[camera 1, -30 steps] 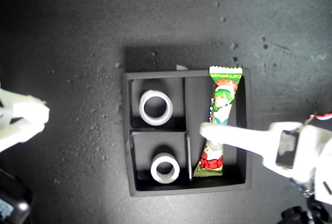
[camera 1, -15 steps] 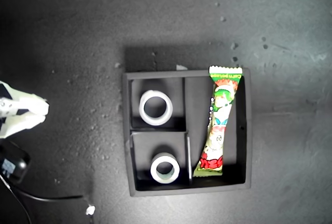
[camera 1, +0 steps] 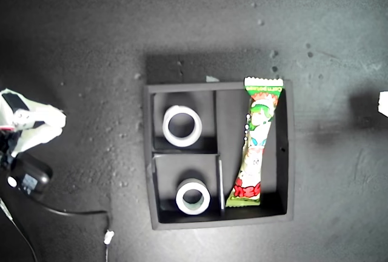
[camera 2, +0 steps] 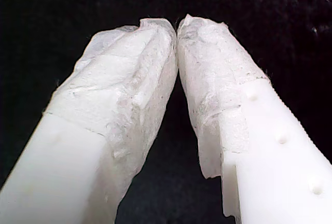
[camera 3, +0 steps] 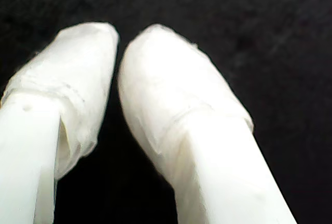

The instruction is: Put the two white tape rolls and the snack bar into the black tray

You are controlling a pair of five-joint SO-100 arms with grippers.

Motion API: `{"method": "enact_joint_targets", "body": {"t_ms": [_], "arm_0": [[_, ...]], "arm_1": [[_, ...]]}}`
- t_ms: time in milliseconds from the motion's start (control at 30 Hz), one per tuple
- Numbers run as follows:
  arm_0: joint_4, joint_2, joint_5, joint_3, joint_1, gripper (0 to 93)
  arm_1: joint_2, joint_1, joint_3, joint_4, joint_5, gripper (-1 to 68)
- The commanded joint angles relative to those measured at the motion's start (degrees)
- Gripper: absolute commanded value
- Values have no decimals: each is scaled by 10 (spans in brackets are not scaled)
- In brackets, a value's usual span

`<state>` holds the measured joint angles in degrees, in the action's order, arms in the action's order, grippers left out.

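Three things already lie inside the black tray (camera 1: 288, 153) — the snack bar's (camera 1: 257, 144) long axis runs twelve-to-six beside two white tape rolls (camera 1: 182, 125) — while my first hand (camera 2: 177, 29) and my second hand (camera 3: 118, 47) are both closed on nothing.

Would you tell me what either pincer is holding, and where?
Nothing: my first pincer and second pincer are both shut on nothing.

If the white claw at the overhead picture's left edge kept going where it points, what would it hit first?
That gripper would likely meet the black tray's near wall, if low enough; its height is unclear.
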<state>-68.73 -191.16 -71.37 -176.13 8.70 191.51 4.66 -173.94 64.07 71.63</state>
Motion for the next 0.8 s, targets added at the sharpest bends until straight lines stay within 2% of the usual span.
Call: {"method": "enact_joint_targets", "body": {"t_ms": [0, 100, 200, 267, 367, 467, 500, 567, 633, 667, 767], "arm_0": [[20, -28, -16, -37, -9, 1], [15, -28, -11, -37, 6, 1], [-12, -28, -19, -37, 8, 2], [-30, -28, -16, -37, 4, 2], [-63, -28, -62, -37, 6, 2], [-100, -28, -105, -37, 12, 2], [-110, -28, -127, -37, 17, 2], [-113, -28, -134, -37, 22, 2], [-113, -28, -134, -37, 22, 2], [-113, -28, -130, -37, 22, 2], [-113, -28, -120, -37, 22, 2]], "arm_1": [[2, 2, -51, -35, -83, -7], [5, -11, -51, -18, -106, -7], [4, -25, -51, -41, -158, -3], [4, -9, -51, -18, -164, -3], [5, 8, -51, 43, -151, -3], [5, -7, -51, 47, -136, -3], [5, -4, -51, 62, -117, 8], [5, 13, -51, 105, 41, 25], [5, 7, -51, 104, 164, 25], [5, 2, -51, 95, 175, 25], [5, -16, -51, 72, 38, 25]]}}
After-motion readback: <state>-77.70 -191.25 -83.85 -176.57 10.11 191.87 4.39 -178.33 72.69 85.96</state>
